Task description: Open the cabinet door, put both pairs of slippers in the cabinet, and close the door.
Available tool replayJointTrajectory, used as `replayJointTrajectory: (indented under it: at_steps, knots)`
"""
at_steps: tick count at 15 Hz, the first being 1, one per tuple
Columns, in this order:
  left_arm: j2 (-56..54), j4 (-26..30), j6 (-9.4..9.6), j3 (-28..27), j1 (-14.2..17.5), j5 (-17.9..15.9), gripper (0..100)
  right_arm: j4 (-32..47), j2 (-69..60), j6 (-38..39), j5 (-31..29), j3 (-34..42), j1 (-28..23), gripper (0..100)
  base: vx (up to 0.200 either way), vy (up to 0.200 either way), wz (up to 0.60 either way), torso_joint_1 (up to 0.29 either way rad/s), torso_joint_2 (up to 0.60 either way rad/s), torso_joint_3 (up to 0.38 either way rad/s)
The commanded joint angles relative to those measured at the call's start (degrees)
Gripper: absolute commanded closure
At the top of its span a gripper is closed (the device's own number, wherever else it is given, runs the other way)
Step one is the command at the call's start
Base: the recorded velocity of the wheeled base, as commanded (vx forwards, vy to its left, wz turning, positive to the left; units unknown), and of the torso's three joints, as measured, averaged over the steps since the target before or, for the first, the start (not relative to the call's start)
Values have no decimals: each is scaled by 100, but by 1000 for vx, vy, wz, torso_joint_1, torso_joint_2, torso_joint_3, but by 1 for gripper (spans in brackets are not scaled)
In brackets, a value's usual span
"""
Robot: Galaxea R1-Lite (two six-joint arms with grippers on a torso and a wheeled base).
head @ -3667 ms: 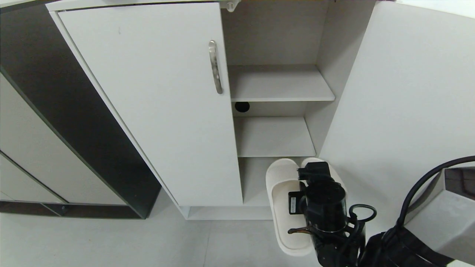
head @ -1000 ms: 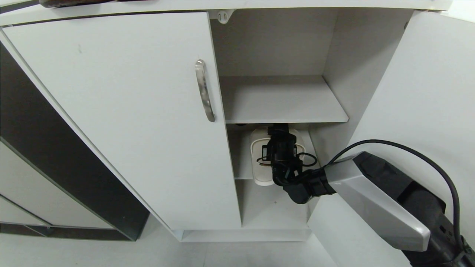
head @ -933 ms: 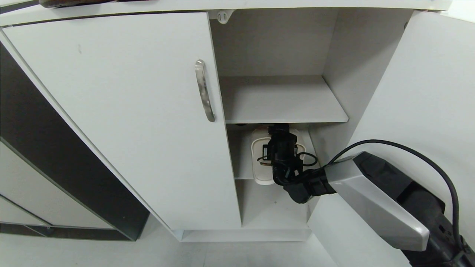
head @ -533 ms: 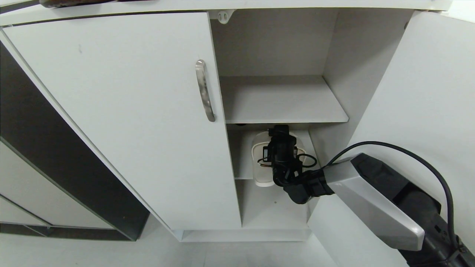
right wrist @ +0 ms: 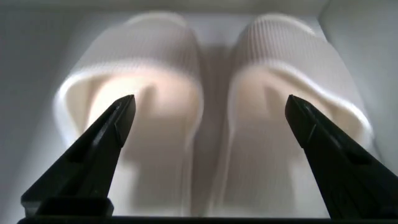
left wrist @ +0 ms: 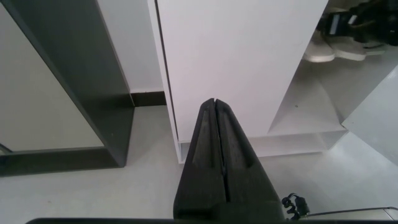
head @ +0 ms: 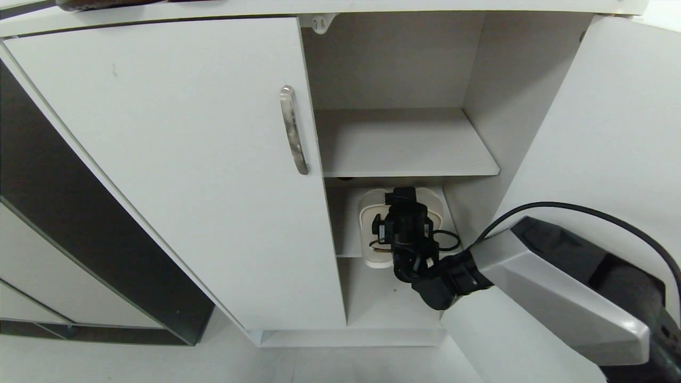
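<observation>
- Found the cabinet (head: 393,58) across the upper and middle frame of the head view, its left door (head: 175,159) shut, with a metal handle (head: 293,130) upright near that door's right edge.
- Saw the right door (head: 601,133) swung open at the right of the frame, baring the shelves inside.
- Located one pair of cream slippers (head: 374,254) at centre frame, side by side on the middle shelf (head: 345,234), toes toward the back wall and the left heel poking just past the shelf's front edge.
- Noted the upper shelf (head: 404,143) directly above them and the bottom shelf (head: 383,303) directly below.
- Traced the right arm from the lower right of the head view up to centre frame, where it covered most of the pair.
- Saw the right gripper (right wrist: 209,106) facing the slippers from the heel end, its fingers (right wrist: 99,155) spread wide, one before each slipper's outer side, with both slippers between them.
- Could not tell whether those fingers touched the slippers; gripped nothing, as far as visible.
- Saw the left gripper (left wrist: 214,107) low and apart from the cabinet, fingers pressed together with no gap, aimed at the foot of the shut left door.
- Noted pale floor (head: 133,361) along the bottom of the head view, and a dark panel (head: 106,175) at the left beside the cabinet.
</observation>
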Motion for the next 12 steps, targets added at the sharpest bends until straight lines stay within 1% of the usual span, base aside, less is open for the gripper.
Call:
replayJointTrajectory:
  at_steps: [1, 3, 5, 9, 12]
  knots:
    - [9, -1, 4, 0, 1, -2, 100, -389, -1116, 11, -150, 1432, 424, 0, 0, 0, 0, 0, 0, 0]
    - [9, -1, 4, 0, 1, -2, 100, -829, -1740, 169, -212, 2751, 732, 0, 0, 0, 0, 0, 0, 0]
    - [9, -1, -5, 0, 1, -2, 100, -1128, -2127, 283, -185, 3665, 863, 0, 0, 0, 0, 0, 0, 0]
    - [9, -1, 4, 0, 1, -19, 100, -1154, -2215, 283, -168, 3700, 863, 0, 0, 0, 0, 0, 0, 0]
    - [9, -1, 4, 0, 1, -19, 100, -1154, -2276, 274, -176, 3770, 863, 0, -200, 0, 0, 5, 6, 1]
